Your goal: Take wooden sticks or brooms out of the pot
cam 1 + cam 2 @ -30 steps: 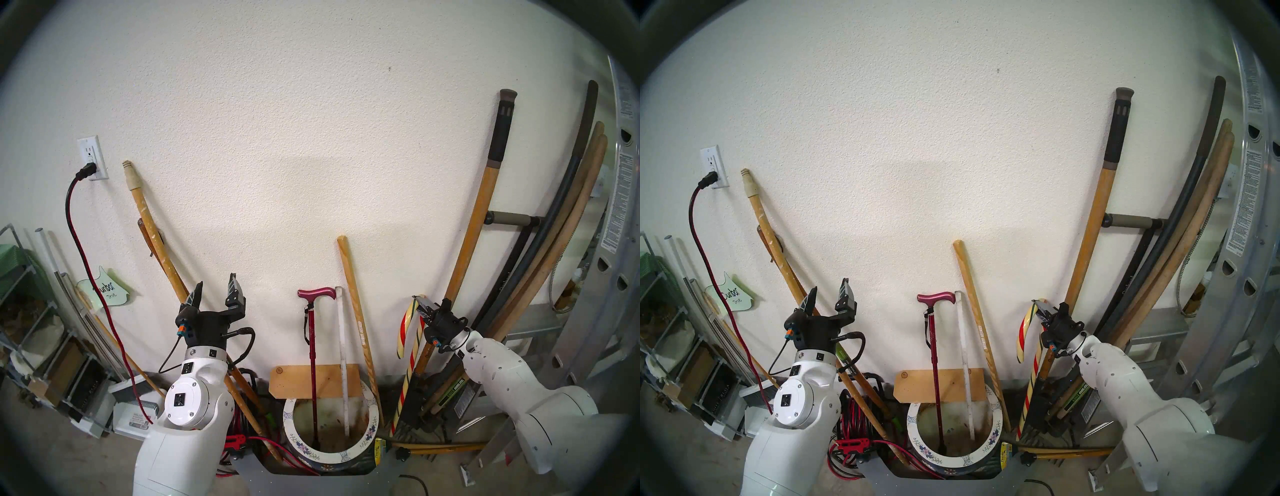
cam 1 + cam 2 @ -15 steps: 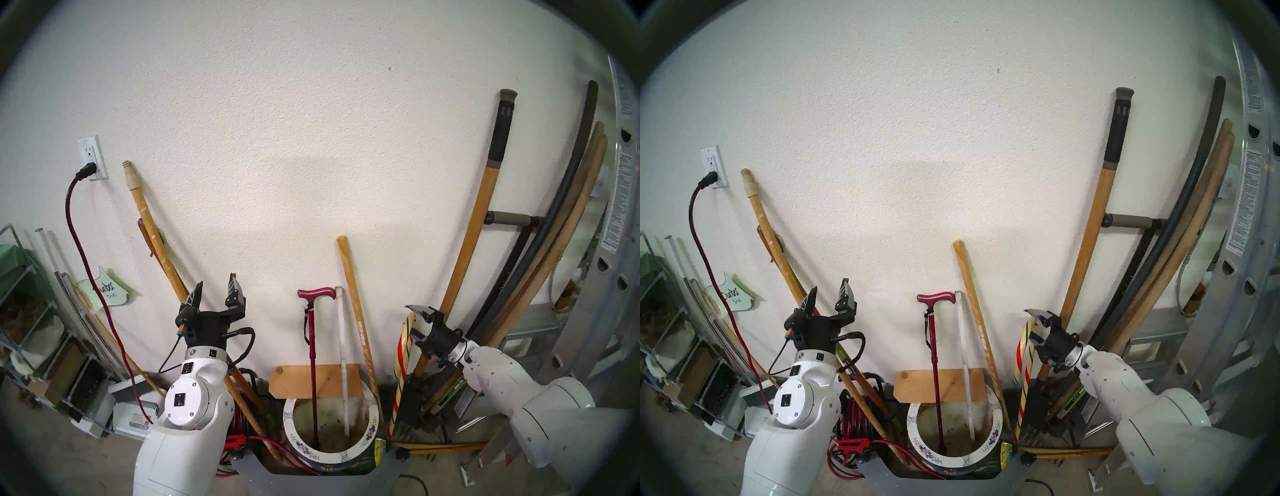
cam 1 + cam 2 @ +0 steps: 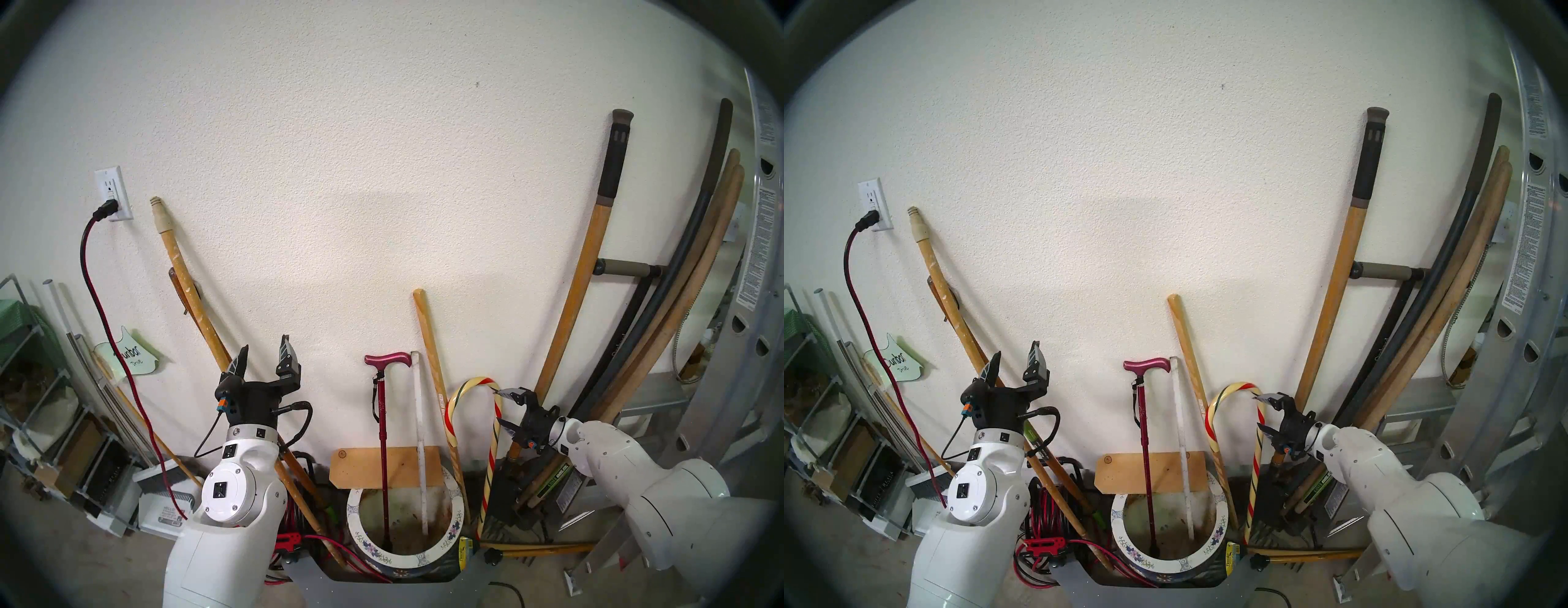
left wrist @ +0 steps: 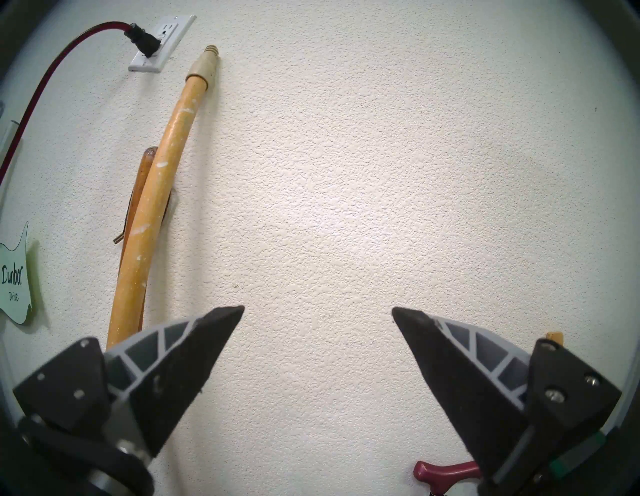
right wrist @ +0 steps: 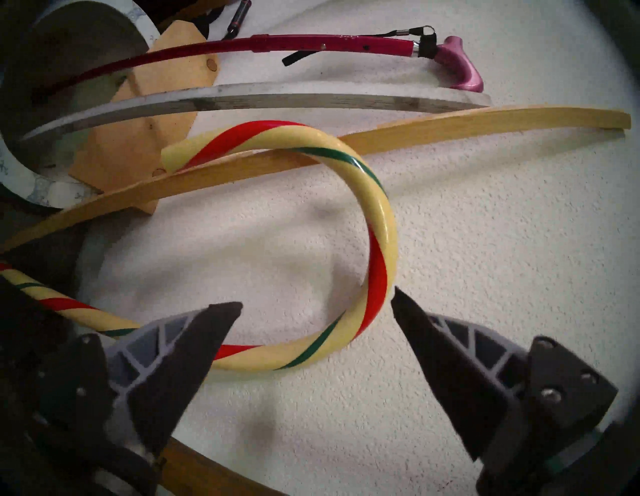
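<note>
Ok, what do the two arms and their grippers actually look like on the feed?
Both arms have glossy white shells with small dark screws. The left gripper and right gripper sit on black housings behind a silver wrist ring. The fingers are pointed black wedges with grey ribbed backs. Each housing carries an orange-and-teal connector, and a thin black cable loops from housing to wrist.

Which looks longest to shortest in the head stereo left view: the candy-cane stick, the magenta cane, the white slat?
1. Magenta cane and white slat: look alike in visible length; no ranking between them.
2. Candy-cane stick: slightly shorter, though the fisheye lens makes this unsure.
</note>
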Controlling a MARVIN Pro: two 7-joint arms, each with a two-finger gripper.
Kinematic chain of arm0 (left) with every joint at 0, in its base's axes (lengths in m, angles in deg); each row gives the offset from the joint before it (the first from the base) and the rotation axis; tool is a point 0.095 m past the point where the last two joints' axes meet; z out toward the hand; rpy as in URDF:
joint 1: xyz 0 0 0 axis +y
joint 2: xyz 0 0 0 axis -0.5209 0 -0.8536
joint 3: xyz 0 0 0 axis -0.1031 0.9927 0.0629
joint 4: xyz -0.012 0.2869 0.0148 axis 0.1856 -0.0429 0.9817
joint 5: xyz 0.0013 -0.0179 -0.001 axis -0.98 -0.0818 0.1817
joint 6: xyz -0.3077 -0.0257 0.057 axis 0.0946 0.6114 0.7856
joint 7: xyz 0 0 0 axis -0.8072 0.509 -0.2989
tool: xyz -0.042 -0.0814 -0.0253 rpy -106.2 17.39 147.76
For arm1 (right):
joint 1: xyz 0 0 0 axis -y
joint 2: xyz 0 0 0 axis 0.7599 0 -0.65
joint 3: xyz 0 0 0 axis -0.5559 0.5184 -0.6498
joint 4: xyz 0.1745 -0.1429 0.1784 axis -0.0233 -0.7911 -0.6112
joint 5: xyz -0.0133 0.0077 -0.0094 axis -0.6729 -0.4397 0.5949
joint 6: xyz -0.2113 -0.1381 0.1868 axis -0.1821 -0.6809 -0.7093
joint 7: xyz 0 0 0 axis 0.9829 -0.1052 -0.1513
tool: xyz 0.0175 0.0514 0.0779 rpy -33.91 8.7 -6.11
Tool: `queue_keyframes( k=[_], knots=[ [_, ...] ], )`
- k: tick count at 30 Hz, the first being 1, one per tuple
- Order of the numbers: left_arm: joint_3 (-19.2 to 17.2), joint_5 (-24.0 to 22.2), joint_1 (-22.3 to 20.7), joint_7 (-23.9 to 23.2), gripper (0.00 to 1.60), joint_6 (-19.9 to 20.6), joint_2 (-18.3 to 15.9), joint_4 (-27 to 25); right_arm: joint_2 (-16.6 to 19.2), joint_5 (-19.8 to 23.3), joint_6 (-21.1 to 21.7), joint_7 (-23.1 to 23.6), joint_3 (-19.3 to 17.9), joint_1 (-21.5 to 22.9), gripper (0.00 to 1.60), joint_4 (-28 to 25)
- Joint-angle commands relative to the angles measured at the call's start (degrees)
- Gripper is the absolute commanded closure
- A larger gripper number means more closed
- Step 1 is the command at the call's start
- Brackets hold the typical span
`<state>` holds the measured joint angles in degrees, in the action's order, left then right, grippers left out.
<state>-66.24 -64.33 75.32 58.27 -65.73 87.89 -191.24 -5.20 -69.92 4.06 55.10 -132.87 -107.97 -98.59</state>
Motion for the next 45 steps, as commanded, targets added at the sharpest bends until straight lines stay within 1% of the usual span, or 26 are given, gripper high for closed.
queue_keyframes(
  k=[1, 3, 4, 5, 6, 11, 15, 21, 22, 25, 26, 27, 28, 31, 32, 33, 34, 35, 40, 45],
  knots=[
    [-0.1, 0.0, 0.0, 0.0, 0.00, 0.0, -0.1, 0.0, 2.3, 2.9, -3.0, 4.5, -2.2, -3.6, 0.00, -6.4],
    [-0.1, 0.0, 0.0, 0.0, 0.00, 0.0, -0.1, 0.0, 3.0, 3.9, -4.5, 5.5, -3.0, -4.8, 0.00, -8.4],
    [-0.1, 0.0, 0.0, 0.0, 0.00, 0.0, -0.1, 0.0, 3.1, 4.2, -5.3, 5.5, -3.1, -4.9, 0.00, -8.4],
    [-0.1, 0.0, 0.0, 0.0, 0.00, 0.0, -0.1, 0.0, 3.5, 5.4, -6.4, 6.5, -4.0, -5.9, 0.00, -10.0],
    [-0.1, 0.0, 0.0, 0.0, 0.00, 0.0, -0.1, 0.0, 3.6, 5.9, -7.4, 6.4, -4.3, -6.1, 0.00, -10.2],
    [-0.1, 0.0, 0.0, 0.0, 0.00, 0.0, -0.1, 0.0, 4.7, 9.0, -11.3, 8.3, -6.3, -9.1, 0.00, -14.7],
    [-0.1, 0.0, 0.0, 0.0, 0.00, 0.0, -0.1, 0.0, 4.7, 11.9, -14.2, 9.2, -7.9, -11.6, 0.00, -17.6],
    [-0.1, 0.0, 0.0, 0.0, 0.00, 0.0, -0.1, 0.0, 4.5, 17.8, -14.2, 10.3, -10.1, -16.0, 0.00, -23.0],
    [-0.1, 0.0, 0.0, 0.0, 0.00, 0.0, -0.1, 0.0, 4.5, 17.8, -14.2, 10.3, -10.1, -16.0, 0.00, -23.0],
    [-0.1, 0.0, 0.0, 0.0, 0.00, 0.0, -0.1, 0.0, 3.9, 20.9, -14.2, 10.6, -11.2, -18.0, 0.00, -24.9],
    [-0.1, 0.0, 0.0, 0.0, 0.00, 0.0, -0.1, 0.0, 3.6, 22.2, -14.2, 10.9, -11.6, -18.7, 0.00, -25.4],
    [-0.1, 0.0, 0.0, 0.0, 0.00, 0.0, -0.1, 0.0, 2.9, 24.6, -14.2, 11.6, -12.4, -20.0, 0.00, -26.7],
    [-0.1, 0.0, 0.0, 0.0, 0.00, 0.0, -0.1, 0.0, 2.9, 24.6, -14.2, 11.6, -12.4, -20.0, 0.00, -26.7],
    [-0.1, 0.0, 0.0, 0.0, 0.00, 0.0, -0.1, 0.0, 1.5, 28.0, -14.2, 12.4, -13.2, -21.5, 0.00, -27.7],
    [-0.1, 0.0, 0.0, 0.0, 0.00, 0.0, -0.1, 0.0, 1.0, 29.3, -14.2, 12.8, -13.5, -22.0, 0.00, -28.3],
    [-0.1, 0.0, 0.0, 0.0, 0.00, 0.0, -0.1, 0.0, -0.1, 31.8, -14.2, 13.4, -13.9, -22.9, 0.00, -28.9],
    [-0.1, 0.0, 0.0, 0.0, 0.00, 0.0, -0.1, 0.0, -0.4, 33.1, -14.2, 13.9, -14.1, -23.4, 0.00, -29.5],
    [-0.1, 0.0, 0.0, 0.0, 0.00, 0.0, -0.1, 0.0, -0.4, 33.1, -14.2, 13.9, -14.1, -23.4, 0.00, -29.5],
    [-0.1, 0.0, 0.0, 0.0, 0.00, 0.0, -0.1, 0.0, -2.4, 39.8, -14.2, 16.3, -15.3, -25.5, 0.00, -31.4],
    [-0.1, 0.0, 0.0, 0.0, 0.00, 0.0, -0.1, 0.0, -4.1, 46.7, -11.8, 19.6, -16.4, -27.3, 0.00, -33.4]
  ],
)
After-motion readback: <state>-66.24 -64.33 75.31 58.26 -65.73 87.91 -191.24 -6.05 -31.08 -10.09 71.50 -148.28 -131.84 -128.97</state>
